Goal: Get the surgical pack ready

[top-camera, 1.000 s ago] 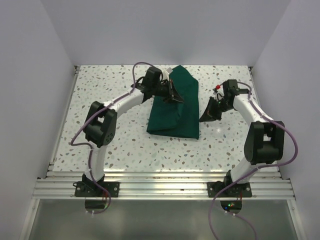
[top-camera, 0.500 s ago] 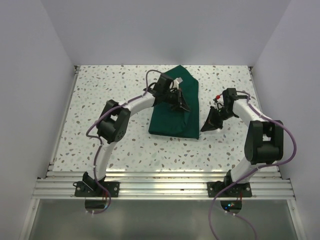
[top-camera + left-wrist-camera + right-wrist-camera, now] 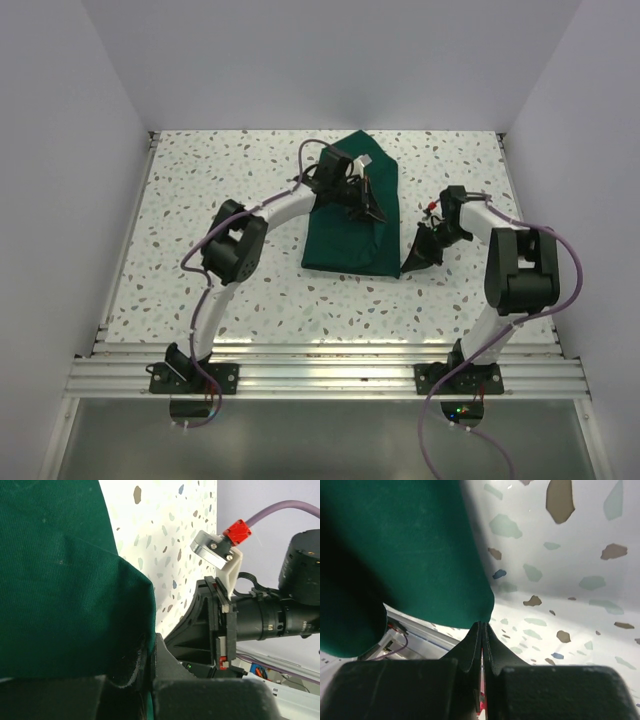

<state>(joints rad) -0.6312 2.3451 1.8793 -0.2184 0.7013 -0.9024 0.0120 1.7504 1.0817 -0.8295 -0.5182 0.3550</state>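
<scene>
Dark green cloth drape (image 3: 350, 225), folded into a long bundle, lay mid-surface w/ its far end at the back edge. Left hand (image 3: 370, 210) sat over its right half, clenched. In wrist view it looked pinched on a fold edge of the drape. Right hand (image 3: 411, 260) was clenched too, tips right at the near-right corner. Couldn't tell if any cloth was nipped there.

Risks, imo:
1. Left pinch looked thin, so a fast pull could slip the fold out and the bundle flops open.
2. Hands were near each other along the right edge. Right wrist cam (image 3: 280, 620) and purple cable (image 3: 280, 510) sat just beside left hand, so collision/snag if either swung in.
3. If right had no cloth, a lift would be one-sided and drag the bundle askew.

Room: speckled white surface (image 3: 220, 180) was bare to the left and near side, enough to spread. Back wall (image 3: 330, 70) was close behind the drape. Right side wall (image 3: 590, 120) was near the right arm (image 3: 520, 270). Metal rail (image 3: 330, 372) at near edge was well apart from the drape.
</scene>
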